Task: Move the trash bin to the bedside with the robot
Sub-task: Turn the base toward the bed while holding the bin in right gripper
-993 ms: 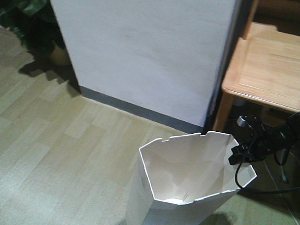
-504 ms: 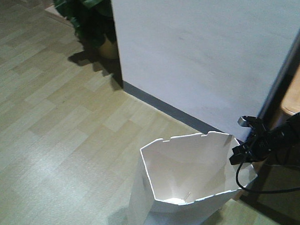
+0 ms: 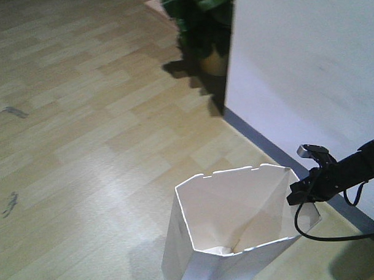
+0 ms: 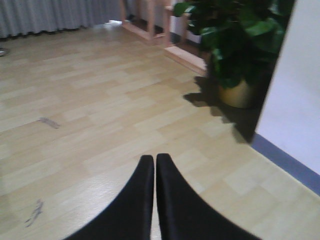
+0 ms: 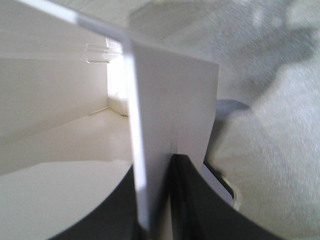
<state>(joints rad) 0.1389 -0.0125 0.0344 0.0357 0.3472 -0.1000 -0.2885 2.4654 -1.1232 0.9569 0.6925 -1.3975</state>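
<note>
Front view: steeply down on trash bin point(image 3: 226, 206) and floor point(image 3: 82, 119). Left wrist view: low across the same floor and plant point(image 4: 240, 40). Right wrist view: blurred, apparently pressed against the trash bin's wall.

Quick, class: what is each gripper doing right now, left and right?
Left gripper: shut, holding nothing.
Right gripper: shut on the trash bin wall.

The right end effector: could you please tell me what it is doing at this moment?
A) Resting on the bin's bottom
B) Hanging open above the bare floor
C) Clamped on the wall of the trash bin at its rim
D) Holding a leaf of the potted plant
C: the right wrist view shows the trash bin wall pinched inside the right end effector.
</note>
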